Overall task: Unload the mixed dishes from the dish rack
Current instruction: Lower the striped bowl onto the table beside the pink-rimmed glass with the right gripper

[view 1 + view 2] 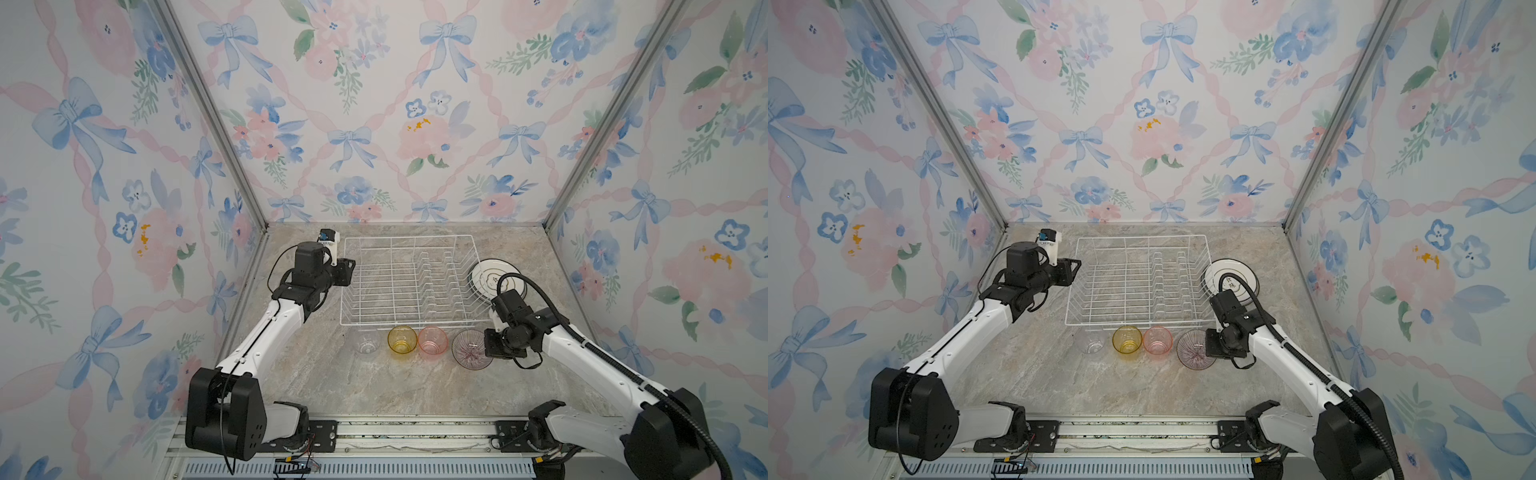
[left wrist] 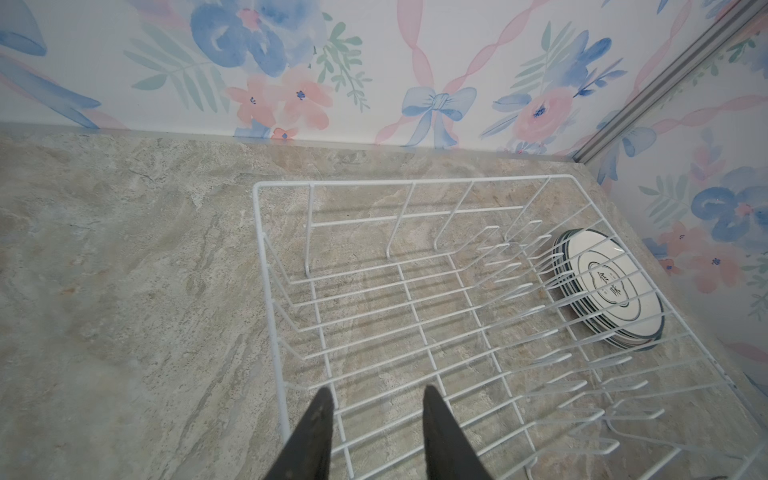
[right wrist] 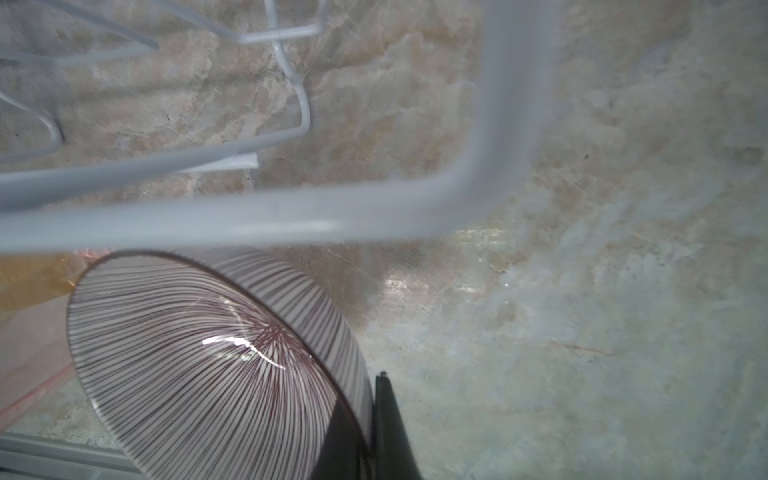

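The white wire dish rack (image 1: 407,323) (image 1: 1138,324) (image 2: 415,180) stands empty mid-table. Right of it lies a stack of white dark-rimmed plates (image 1: 486,274) (image 1: 1229,270) (image 2: 611,286). A row stands in front of the rack: clear tumbler (image 1: 365,340) (image 1: 1090,340), yellow tumbler (image 1: 402,339) (image 1: 1127,339), pink tumbler (image 1: 432,340) (image 1: 1157,340) and purple-striped bowl (image 1: 469,349) (image 1: 1192,349) (image 3: 208,353). My right gripper (image 1: 486,349) (image 1: 1207,345) (image 3: 365,415) is shut on the bowl's right rim, one finger inside, one outside. My left gripper (image 1: 347,272) (image 1: 1073,270) (image 2: 378,399) hangs open and empty over the rack's left edge.
Flowered walls close in the marble table (image 1: 374,386) on three sides. The rack's front right corner wire (image 3: 478,187) runs close above the bowl in the right wrist view. The right arm's cable (image 1: 540,291) loops over the plates.
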Motion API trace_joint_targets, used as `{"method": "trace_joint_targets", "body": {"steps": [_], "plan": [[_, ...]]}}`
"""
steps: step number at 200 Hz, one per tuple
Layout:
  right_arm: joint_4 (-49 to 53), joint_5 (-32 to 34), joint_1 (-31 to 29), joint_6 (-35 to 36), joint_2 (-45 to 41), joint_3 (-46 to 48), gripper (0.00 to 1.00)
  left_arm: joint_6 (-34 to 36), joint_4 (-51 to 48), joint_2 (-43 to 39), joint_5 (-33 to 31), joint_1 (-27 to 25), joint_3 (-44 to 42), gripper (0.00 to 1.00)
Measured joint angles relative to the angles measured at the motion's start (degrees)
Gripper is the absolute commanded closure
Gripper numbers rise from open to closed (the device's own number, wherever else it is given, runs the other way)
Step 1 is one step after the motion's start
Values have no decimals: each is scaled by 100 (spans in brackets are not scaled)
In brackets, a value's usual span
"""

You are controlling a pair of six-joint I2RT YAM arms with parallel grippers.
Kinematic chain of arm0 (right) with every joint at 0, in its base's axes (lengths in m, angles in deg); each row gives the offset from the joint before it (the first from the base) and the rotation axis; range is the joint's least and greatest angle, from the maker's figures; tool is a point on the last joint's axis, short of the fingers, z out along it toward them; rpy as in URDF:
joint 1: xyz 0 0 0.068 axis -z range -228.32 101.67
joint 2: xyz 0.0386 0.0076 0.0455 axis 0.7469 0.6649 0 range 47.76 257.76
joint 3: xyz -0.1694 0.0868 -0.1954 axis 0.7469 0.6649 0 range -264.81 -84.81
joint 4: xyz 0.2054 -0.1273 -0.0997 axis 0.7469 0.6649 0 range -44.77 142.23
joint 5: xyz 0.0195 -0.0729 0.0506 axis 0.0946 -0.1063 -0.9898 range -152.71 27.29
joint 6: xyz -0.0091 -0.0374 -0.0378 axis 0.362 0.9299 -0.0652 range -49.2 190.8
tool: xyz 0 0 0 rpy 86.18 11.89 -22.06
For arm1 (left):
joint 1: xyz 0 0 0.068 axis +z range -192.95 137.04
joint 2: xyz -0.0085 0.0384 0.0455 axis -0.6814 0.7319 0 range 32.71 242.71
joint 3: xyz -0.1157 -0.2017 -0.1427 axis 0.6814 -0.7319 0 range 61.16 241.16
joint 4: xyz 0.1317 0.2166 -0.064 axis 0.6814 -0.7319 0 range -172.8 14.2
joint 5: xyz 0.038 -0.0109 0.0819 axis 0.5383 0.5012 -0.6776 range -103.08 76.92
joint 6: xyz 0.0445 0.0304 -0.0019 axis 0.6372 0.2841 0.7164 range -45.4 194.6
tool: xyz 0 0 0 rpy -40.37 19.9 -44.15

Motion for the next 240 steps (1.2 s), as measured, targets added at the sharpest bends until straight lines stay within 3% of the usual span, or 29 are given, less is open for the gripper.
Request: {"method": "trace_joint_targets", "body": {"steps": [86,105,159,177,203,240], "plan": [[-828,-310,195,216,243,286,100,0,-7,4,0,0,0,63],[-892,-354,264,234,278,389,96,0,-4,4,0,0,0,63],[-1180,-518,337,254,345,468,79,0,-9,4,0,0,2,63],[-1191,-533,341,256,345,468,64,0,-11,4,0,0,2,63],[-1163,-538,341,236,295,470,58,0,-22,7,-4,0,2,63],[-1014,-529,352,227,22,455,43,15,-120,177,-177,0,26,61]]}}
